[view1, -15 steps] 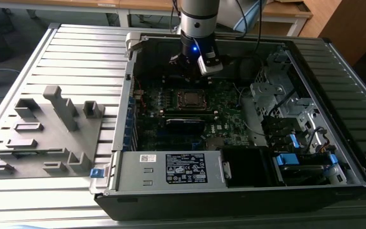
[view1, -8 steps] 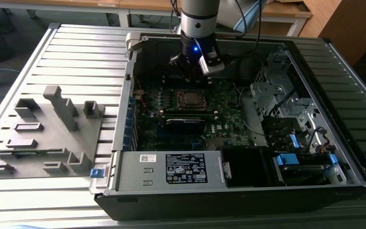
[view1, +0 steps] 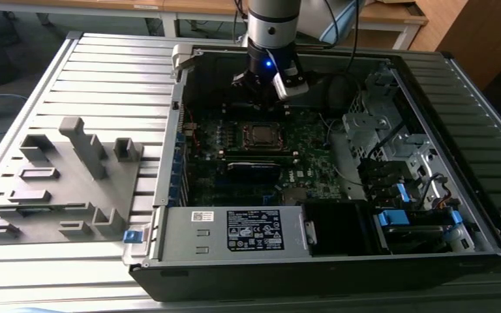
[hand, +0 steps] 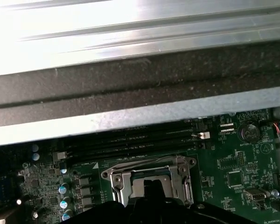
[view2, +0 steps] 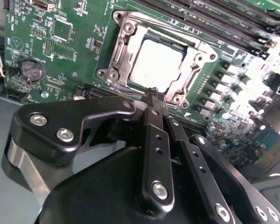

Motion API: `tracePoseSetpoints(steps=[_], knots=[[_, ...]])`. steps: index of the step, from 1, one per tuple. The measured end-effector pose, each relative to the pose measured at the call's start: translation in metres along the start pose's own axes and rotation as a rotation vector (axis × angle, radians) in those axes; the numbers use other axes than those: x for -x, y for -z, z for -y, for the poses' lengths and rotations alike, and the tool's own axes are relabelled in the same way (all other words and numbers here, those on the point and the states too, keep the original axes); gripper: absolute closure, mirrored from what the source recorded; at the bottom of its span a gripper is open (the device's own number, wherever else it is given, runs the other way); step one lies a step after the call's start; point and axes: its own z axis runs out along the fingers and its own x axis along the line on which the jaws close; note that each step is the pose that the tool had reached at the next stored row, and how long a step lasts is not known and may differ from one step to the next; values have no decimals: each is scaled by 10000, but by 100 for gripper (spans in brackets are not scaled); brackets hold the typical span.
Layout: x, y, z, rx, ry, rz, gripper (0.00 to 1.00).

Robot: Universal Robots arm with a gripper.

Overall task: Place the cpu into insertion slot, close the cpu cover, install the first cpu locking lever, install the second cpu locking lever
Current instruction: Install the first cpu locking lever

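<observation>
The gripper (view2: 154,95), its fingers drawn together on nothing, was held just above the cpu cover (view2: 122,45) shut over the seated cpu (view2: 156,63); any lever press was judged best kept slow and squarely downward.

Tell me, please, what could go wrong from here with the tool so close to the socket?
1. The tool hangs right at the cover edge; a slip could scrape the cpu seated under it.
2. Memory slots and capacitors crowd the socket, so a sideways move may knock them.
3. Loose cables run near the arm and could snag.
</observation>
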Motion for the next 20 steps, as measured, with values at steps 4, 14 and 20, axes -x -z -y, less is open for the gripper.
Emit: tracePoseSetpoints(steps=[4, 14, 20], knots=[[2, 0, 0, 0, 3, -1, 89], [43, -1, 23, 0, 49, -2, 89], [56, 1, 108, 2, 57, -3, 89]])
